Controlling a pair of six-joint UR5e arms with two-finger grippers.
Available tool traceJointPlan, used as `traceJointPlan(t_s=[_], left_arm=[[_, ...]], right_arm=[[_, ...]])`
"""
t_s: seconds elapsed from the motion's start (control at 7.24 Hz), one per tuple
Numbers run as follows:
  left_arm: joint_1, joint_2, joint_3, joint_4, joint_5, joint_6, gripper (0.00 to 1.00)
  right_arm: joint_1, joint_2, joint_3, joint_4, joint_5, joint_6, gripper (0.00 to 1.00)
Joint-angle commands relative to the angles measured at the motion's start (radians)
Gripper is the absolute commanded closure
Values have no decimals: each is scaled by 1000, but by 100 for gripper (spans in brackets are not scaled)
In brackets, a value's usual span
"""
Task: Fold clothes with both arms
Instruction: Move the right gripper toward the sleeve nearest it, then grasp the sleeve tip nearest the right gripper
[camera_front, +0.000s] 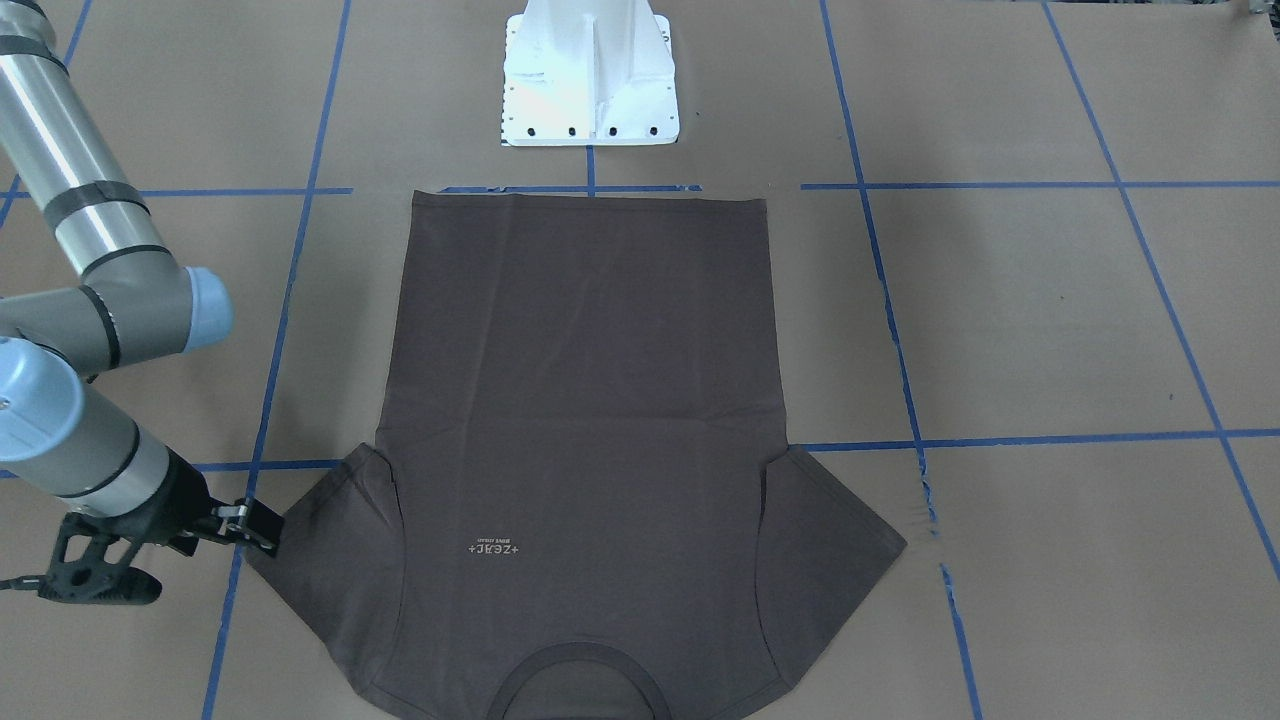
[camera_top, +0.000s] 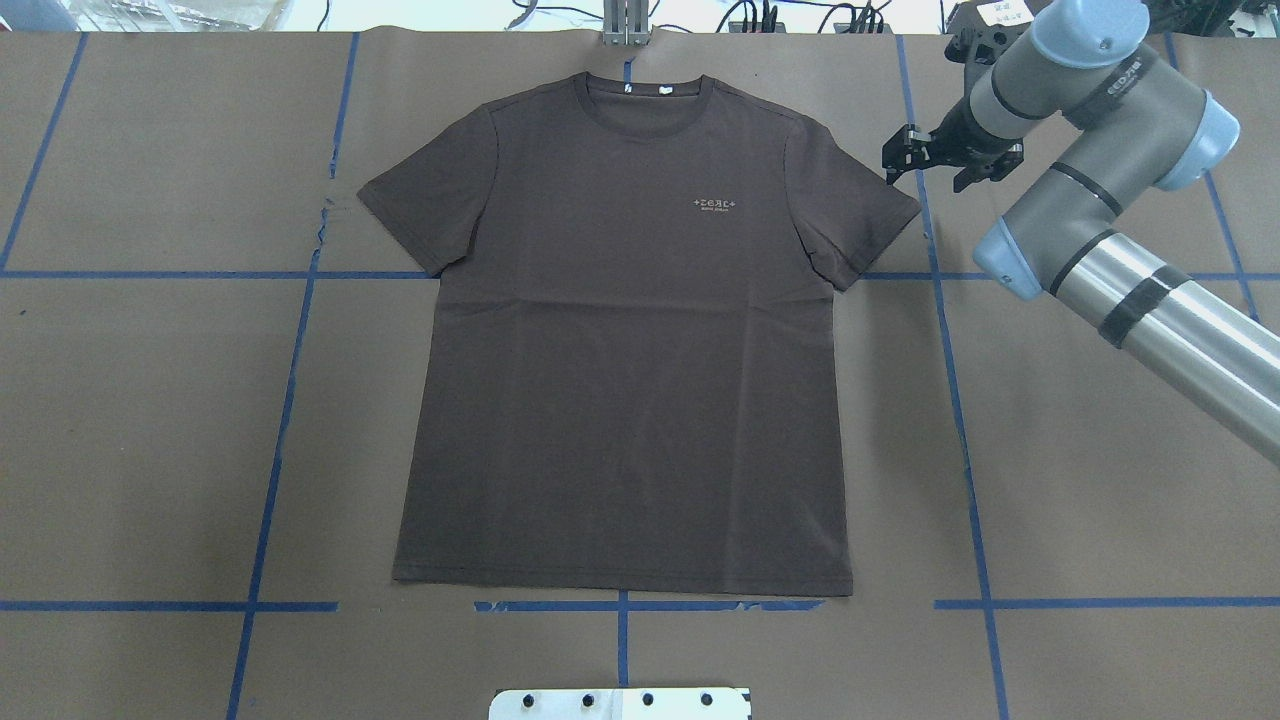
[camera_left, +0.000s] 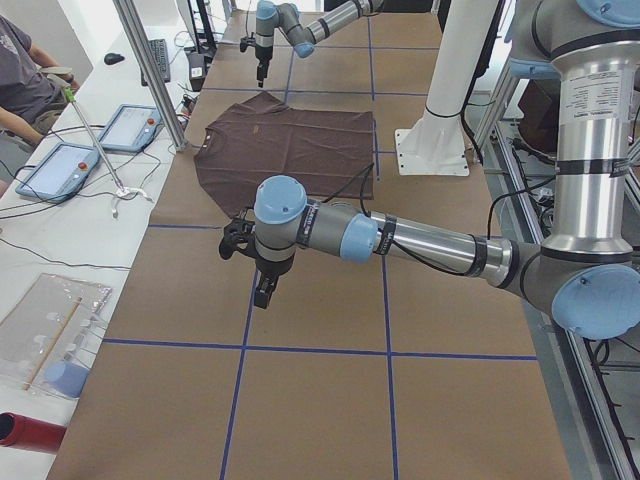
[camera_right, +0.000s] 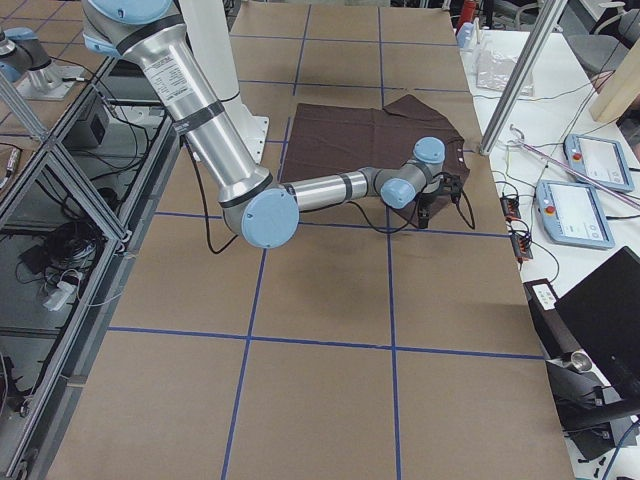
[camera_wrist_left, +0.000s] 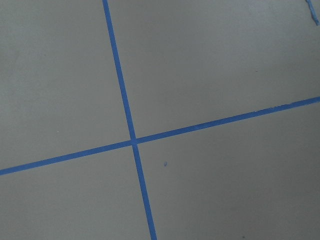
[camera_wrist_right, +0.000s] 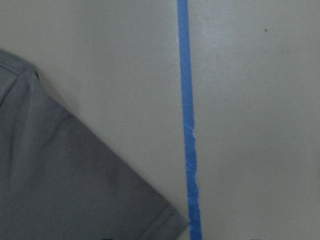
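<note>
1. Fingers (camera_top: 903, 152) of the right gripper (camera_top: 942, 160) stand spread, gripping nothing, just beside the sleeve (camera_top: 868, 215) at the T-shirt's (camera_top: 620, 350) 2 o'clock (overhead reckoning).
2. T-shirt lies flat, front up, mid-table: collar at 12 o'clock, hem at 6 o'clock near the white pedestal base (camera_top: 620, 703).
3. Pointing down over brown paper (camera_left: 330, 390), the left gripper (camera_left: 262, 292) sits well off the shirt's 9 o'clock side; finger state cannot be told.

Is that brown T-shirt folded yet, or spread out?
Spread out. The T-shirt lies flat, front up, both sleeves out sideways, hem straight, nothing turned over.
</note>
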Motion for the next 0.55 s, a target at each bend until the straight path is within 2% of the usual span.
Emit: traceJointPlan(t_s=[0.0,0.28,0.41], left_arm=[[-1,22,-23,2,-17,1,0],[-1,57,-44,-1,-45,2,0],[-1,57,-44,-1,-45,2,0]], right_arm=[[-12,14,-46,7,-21,29,19],[-23,16,-58,6,-26,31,23],[-26,23,-69,6,-26,34,29]])
